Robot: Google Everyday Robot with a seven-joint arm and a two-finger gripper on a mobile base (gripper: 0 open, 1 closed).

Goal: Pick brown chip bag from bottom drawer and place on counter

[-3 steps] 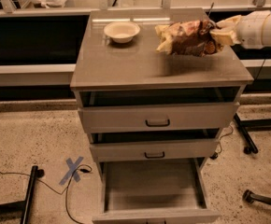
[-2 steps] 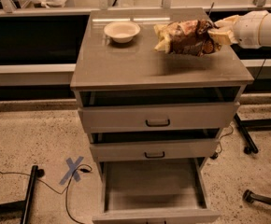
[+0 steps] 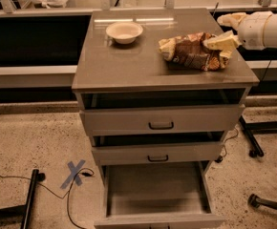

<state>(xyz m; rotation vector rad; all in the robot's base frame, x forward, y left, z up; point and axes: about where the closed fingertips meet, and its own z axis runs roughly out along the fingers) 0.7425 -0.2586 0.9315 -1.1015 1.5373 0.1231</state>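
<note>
The counter fills the middle of the view. Everything that matters is on it or under it. Beneath the counter the bottom drawer stands pulled out, and I see only plain grey floor inside, nothing left to fetch.

The brown chip bag lies on the counter's right half as the camera sees it, nearer the front edge than the back. Its long axis runs across the counter, one tan end pointing at the middle and the other tucked under me. The cream bowl sits toward the counter's back left, well apart from the bag.

My gripper reaches in over the counter's right edge and sits on the bag's right end, so the bag stretches away from me toward the counter's centre. I am no longer clamped on the foil but already loose.

A second ago the bag hung higher, clear of the counter with its shadow showing below — now it has sunk and looks settled on the surface. I judge backing out over the right edge is what remains.
</note>
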